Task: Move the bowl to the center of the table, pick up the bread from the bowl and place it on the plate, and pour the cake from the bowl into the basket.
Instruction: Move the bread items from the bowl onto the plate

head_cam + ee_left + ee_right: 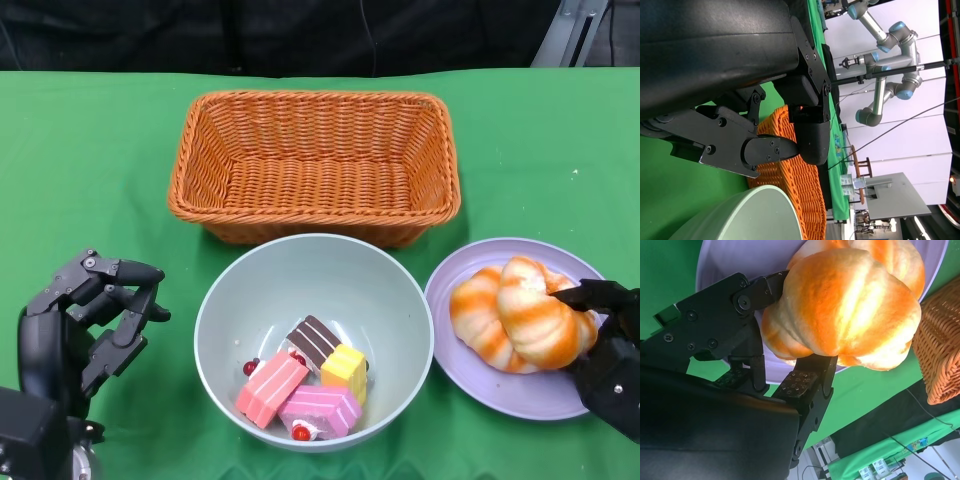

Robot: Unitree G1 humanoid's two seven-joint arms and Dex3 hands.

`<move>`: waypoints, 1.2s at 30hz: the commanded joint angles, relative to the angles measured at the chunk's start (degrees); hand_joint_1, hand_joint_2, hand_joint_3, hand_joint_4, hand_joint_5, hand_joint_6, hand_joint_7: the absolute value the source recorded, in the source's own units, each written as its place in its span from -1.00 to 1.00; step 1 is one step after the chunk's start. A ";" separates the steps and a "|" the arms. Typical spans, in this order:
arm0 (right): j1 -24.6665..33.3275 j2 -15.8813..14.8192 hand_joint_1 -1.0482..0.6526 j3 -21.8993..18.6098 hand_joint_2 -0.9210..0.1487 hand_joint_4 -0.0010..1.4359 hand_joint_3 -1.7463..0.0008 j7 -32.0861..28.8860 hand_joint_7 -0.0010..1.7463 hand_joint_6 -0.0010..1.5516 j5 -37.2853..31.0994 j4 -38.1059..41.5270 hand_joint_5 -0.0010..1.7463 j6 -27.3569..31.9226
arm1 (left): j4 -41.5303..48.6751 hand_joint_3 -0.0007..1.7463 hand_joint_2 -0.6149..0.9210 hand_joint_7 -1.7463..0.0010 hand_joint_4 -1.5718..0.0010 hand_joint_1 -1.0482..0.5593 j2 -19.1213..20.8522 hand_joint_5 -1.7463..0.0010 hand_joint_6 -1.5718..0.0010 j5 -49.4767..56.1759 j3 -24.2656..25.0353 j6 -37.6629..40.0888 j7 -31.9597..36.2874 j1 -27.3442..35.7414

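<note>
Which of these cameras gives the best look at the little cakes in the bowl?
The head view: it looks straight down into the bowl, so the cakes all show at its bottom. The left wrist view catches only the bowl's outer wall and rim, no cakes. The right wrist view shows neither.

The head view looks steeply down on the green-covered desk (90,160) from the robot's side, facing the dark backdrop behind the woven orange wicker basket (315,165). The pale green round bowl (313,340) lies just in front of the basket, the lilac round plate (505,385) beside the bowl.

The right wrist view sits very close behind the right hand (790,370), turned on its side, facing the lilac plate (730,262); a corner of the basket (940,350) shows.

The left wrist view, also rotated, sits close behind the left hand (790,145) and faces across the basket (800,185) toward the room; the bowl's rim (750,212) shows.

All three views share the basket.
</note>
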 commanded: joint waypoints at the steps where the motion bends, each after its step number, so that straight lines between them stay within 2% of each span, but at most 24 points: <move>1: 1.63 -1.43 -0.02 0.71 -0.99 0.06 0.94 0.85 -0.86 0.13 -0.62 -1.25 -0.29 2.20 | -0.45 -0.47 0.90 -0.19 -0.06 0.12 1.03 -0.54 -0.13 0.98 0.01 -0.33 0.84 0.06; 3: 2.62 -1.67 -0.04 0.82 -1.00 0.09 0.97 0.62 -0.93 0.12 -1.14 -4.28 -0.47 3.75 | -0.36 -0.47 0.90 -0.19 -0.06 0.12 1.10 -0.54 -0.13 0.83 0.08 -0.25 0.49 0.04; 4: 3.33 -1.78 -0.16 0.79 -1.00 -0.14 0.97 0.46 -0.97 -0.08 -1.51 -6.40 -0.63 4.84 | -0.27 -0.46 0.90 -0.19 -0.06 0.12 1.16 -0.55 -0.13 0.60 0.12 -0.15 0.12 0.00; 6: 4.98 -1.67 -0.26 0.41 -1.00 -0.27 0.96 0.33 -0.99 -0.19 -1.86 -11.08 -0.76 6.94 | -0.14 -0.47 0.90 -0.19 -0.06 0.11 1.18 -0.55 -0.13 0.25 0.24 0.15 -0.12 -0.10; 10: 8.10 -1.70 -0.36 -0.05 -1.00 -0.38 0.92 2.99 -1.00 -0.26 -2.07 -20.09 -0.88 12.42 | 0.41 -0.47 0.91 -0.18 -0.06 0.12 1.34 -0.55 -0.13 -0.10 0.26 -0.15 -0.85 -0.37; 13: 11.17 -1.82 -0.41 -0.79 -1.00 -0.46 0.88 6.79 -1.00 -0.29 -1.09 -28.40 -0.93 16.58 | 0.59 -0.48 0.91 -0.17 -0.06 0.11 1.37 -0.54 -0.13 0.06 0.31 -0.25 -0.70 -0.46; 16: 13.55 -1.18 -0.40 -1.76 -1.00 -0.45 0.88 7.78 -0.98 -0.26 -0.13 -33.46 -0.93 17.73 | 0.69 -0.48 0.92 -0.17 -0.07 0.11 1.33 -0.54 -0.14 -0.21 0.34 -0.21 -1.09 -0.51; 23: 16.24 -0.09 -0.37 -2.85 -1.00 -0.36 0.86 8.13 -0.95 -0.14 0.79 -38.92 -0.92 19.04 | 0.56 -0.50 0.92 -0.19 -0.06 0.11 1.30 -0.56 -0.13 -0.18 0.28 -0.30 -1.23 -0.34; 28: 16.55 0.06 -0.38 -2.86 -1.00 -0.32 0.86 6.24 -0.98 -0.17 0.03 -39.13 -0.91 16.97 | 0.27 -0.50 0.92 -0.20 -0.06 0.10 1.25 -0.57 -0.13 -0.13 0.17 0.02 -1.16 -0.22; 31: 16.95 0.33 -0.40 -2.86 -1.00 -0.45 0.87 6.77 -1.00 -0.29 -0.15 -40.83 -0.98 18.87 | 0.32 -0.49 0.92 -0.21 -0.05 0.12 1.23 -0.59 -0.12 -0.52 0.19 0.07 -1.75 -0.25; 36: 17.34 -0.84 -0.43 -2.45 -1.00 -0.80 0.88 8.12 -1.00 -0.60 -1.33 -42.14 -1.00 19.55 | 0.27 -0.48 0.92 -0.21 -0.06 0.13 1.33 -0.58 -0.12 -0.09 0.21 0.08 -1.30 -0.26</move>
